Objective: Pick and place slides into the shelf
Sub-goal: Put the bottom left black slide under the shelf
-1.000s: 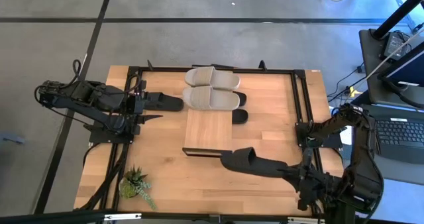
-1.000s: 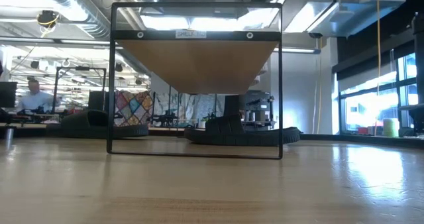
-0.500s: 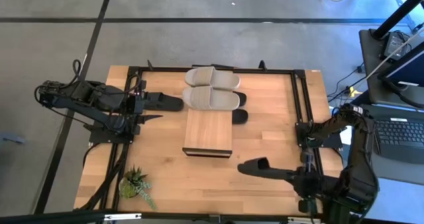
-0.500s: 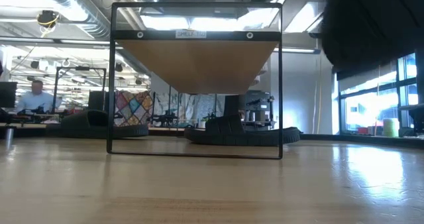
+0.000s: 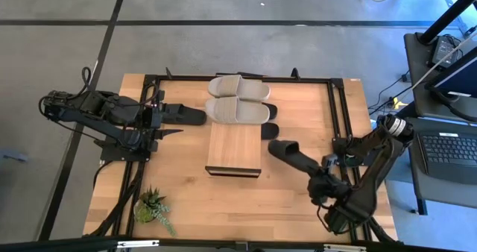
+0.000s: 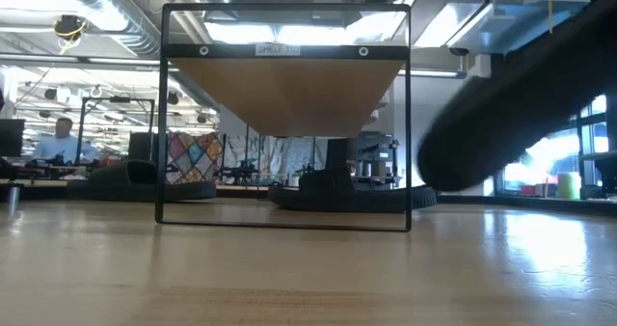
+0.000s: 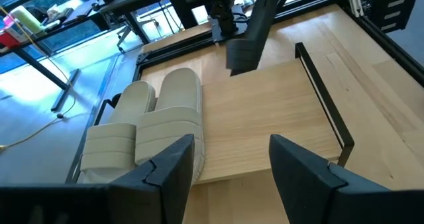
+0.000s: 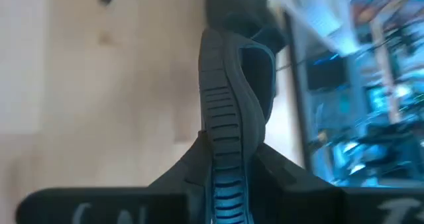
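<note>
Two beige-grey slides lie side by side on the far end of the shelf, each with a wide ribbed strap and a rounded toe. The shelf is a light wood plank on a dark frame, standing in the middle of the table.

Four black slides can be counted in the high view. One black slide is pinched on edge between the right gripper fingers, lifted above the table just right of the shelf; the right wrist view shows its grooved sole clamped between the two fingers. Another black slide lies on the table in front of the left gripper, whose fingers stand spread apart. Two more black ones peek out from beneath the beige pair at the shelf's right side.

One small green potted plant sits near the table's near left corner.
</note>
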`<state>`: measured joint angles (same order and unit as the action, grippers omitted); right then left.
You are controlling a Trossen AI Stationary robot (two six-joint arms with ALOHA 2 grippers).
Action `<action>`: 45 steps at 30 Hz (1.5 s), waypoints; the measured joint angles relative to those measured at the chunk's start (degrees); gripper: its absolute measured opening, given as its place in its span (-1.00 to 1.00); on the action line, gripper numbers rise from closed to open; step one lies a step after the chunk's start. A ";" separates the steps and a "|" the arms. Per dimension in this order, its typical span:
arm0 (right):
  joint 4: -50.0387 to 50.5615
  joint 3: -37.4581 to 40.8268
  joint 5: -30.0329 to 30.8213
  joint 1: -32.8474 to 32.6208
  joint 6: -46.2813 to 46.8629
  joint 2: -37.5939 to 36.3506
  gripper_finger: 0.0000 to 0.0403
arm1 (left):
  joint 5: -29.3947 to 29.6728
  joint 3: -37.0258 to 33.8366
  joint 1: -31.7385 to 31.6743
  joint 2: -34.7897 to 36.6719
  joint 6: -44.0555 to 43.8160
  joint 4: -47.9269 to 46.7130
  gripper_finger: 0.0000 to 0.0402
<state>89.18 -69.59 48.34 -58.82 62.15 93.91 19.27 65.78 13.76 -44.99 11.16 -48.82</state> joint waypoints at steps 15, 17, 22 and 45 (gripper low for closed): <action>-21.90 10.04 11.86 0.21 -15.49 -0.02 -0.69 | 0.00 -0.04 0.00 0.00 -0.04 0.01 -0.06; -25.89 11.09 14.43 0.42 -20.26 -0.02 -0.69 | 0.37 -0.04 0.00 0.00 0.00 0.00 -0.06; -34.14 14.17 16.07 1.30 -28.67 -0.02 -0.69 | 2.87 -0.04 0.00 0.00 0.07 0.00 -0.06; -72.72 28.85 17.02 10.06 -68.79 -0.04 -0.68 | 4.22 -0.04 0.00 0.00 0.04 0.00 -0.06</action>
<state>16.46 -40.74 65.35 -48.76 -6.64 93.86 23.49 65.73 13.76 -44.99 11.20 -48.82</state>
